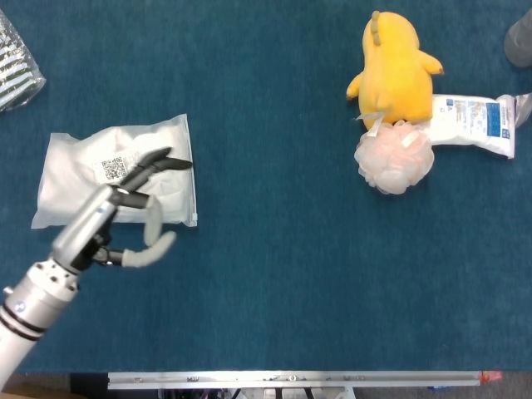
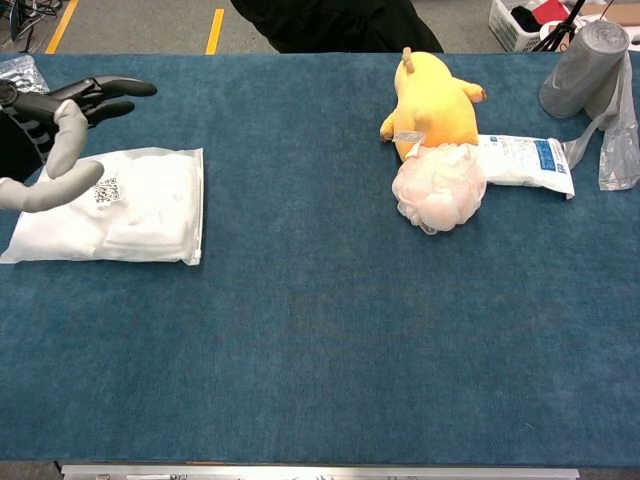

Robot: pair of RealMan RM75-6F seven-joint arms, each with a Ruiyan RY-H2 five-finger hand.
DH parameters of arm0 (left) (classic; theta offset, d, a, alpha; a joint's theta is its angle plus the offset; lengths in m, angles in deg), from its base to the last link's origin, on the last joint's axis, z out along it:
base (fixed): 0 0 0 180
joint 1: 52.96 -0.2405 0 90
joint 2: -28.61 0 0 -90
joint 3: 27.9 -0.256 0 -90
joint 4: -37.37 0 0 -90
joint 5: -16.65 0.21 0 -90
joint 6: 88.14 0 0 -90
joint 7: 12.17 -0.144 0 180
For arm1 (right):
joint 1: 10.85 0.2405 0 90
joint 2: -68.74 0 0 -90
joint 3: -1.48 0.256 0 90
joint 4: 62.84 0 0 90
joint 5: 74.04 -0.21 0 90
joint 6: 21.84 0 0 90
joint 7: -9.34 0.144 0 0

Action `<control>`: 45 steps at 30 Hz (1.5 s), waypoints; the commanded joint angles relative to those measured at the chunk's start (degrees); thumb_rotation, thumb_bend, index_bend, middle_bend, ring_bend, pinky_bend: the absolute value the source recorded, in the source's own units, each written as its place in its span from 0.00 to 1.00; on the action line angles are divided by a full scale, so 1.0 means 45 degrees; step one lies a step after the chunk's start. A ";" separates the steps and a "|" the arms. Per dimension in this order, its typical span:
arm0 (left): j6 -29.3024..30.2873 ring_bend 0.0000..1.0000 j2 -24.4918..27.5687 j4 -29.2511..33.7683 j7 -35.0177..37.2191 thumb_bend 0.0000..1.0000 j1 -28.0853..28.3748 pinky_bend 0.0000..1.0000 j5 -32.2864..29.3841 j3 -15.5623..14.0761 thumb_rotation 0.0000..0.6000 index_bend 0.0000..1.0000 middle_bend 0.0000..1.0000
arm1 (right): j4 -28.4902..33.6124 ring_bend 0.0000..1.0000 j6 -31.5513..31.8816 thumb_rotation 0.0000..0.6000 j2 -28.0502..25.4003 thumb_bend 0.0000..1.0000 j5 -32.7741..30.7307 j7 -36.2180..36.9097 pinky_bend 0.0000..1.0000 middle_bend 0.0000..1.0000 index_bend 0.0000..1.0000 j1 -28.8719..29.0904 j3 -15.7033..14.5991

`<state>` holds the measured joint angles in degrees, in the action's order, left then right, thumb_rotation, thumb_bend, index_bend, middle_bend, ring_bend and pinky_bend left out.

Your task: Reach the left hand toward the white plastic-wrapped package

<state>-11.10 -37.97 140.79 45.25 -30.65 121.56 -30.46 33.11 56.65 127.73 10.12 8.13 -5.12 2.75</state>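
The left hand (image 1: 125, 218) is observed nearest the robot, raised over the near edge of the white plastic-wrapped package (image 1: 116, 176), fingers spread and empty; in the chest view it appears held above the package, and no contact can be confirmed. The right hand is not seen in either view. The package is found lying flat on the blue bench (image 1: 274, 283) at the left side, its printed code label facing up.

Risks are judged as follows. The film looks slick and loosely filled, so a descent at an angle could push the package along the bench rather than settle on it. A descent biased toward the near edge could catch only the loose film.

Farther off to the right, a yellow plush toy (image 1: 393, 66), a pink bath pouf (image 1: 394, 155) and a blue-printed packet (image 1: 474, 123) are noted, well apart from the reach.
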 commanded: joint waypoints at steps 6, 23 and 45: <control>0.0635 0.00 -0.1325 -0.1086 0.0013 0.38 0.0343 0.00 0.0320 -0.0137 1.00 0.75 0.16 | 0.0004 0.00 -0.0007 1.00 -0.0026 0.16 -0.0078 -0.0035 0.02 0.12 0.10 -0.0040 -0.0006; 0.2224 0.00 -0.2818 -0.2579 -0.0947 0.38 0.0255 0.00 0.0555 -0.0059 1.00 0.76 0.16 | 0.0097 0.00 -0.0009 1.00 -0.0090 0.16 -0.0142 -0.0183 0.02 0.12 0.10 -0.0057 0.0020; 0.3276 0.00 -0.3273 -0.3381 -0.1534 0.38 0.0369 0.00 0.0679 -0.0206 1.00 0.76 0.17 | 0.0080 0.00 -0.0111 1.00 -0.0045 0.16 -0.0256 -0.0257 0.02 0.12 0.10 -0.0042 0.0039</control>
